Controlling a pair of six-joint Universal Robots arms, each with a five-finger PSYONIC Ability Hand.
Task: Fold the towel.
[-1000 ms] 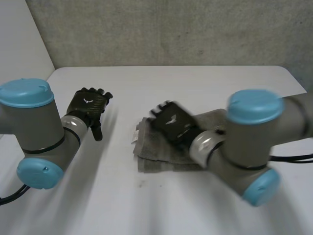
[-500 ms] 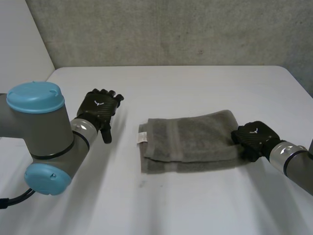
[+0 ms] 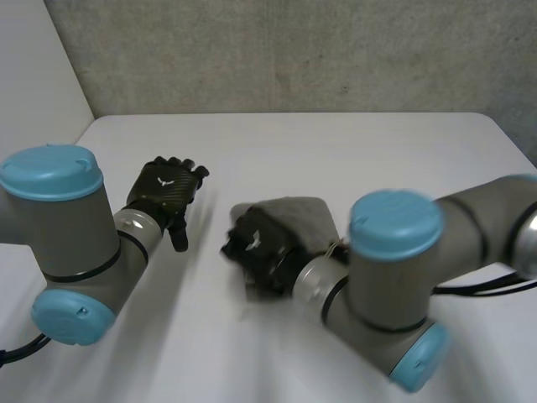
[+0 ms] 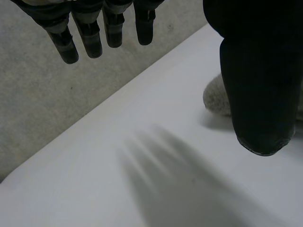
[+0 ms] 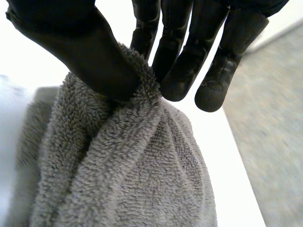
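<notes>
Barely shifted since half a second ago, the left robot hand [image 3: 166, 190] hovers over bare desk [image 3: 352, 138] with fingers straight and spread, holding nothing, apparently kept aside so the fold has room. The right robot hand [image 3: 258, 250] has swept from the right end of the grey terry towel [image 3: 302, 214] across to its left, pinching the edge between thumb and fingers, likely to lay one half over the other. The towel sits mid-desk, bunched under that hand. The right arm [image 3: 394, 269] hides the towel's near side.
</notes>
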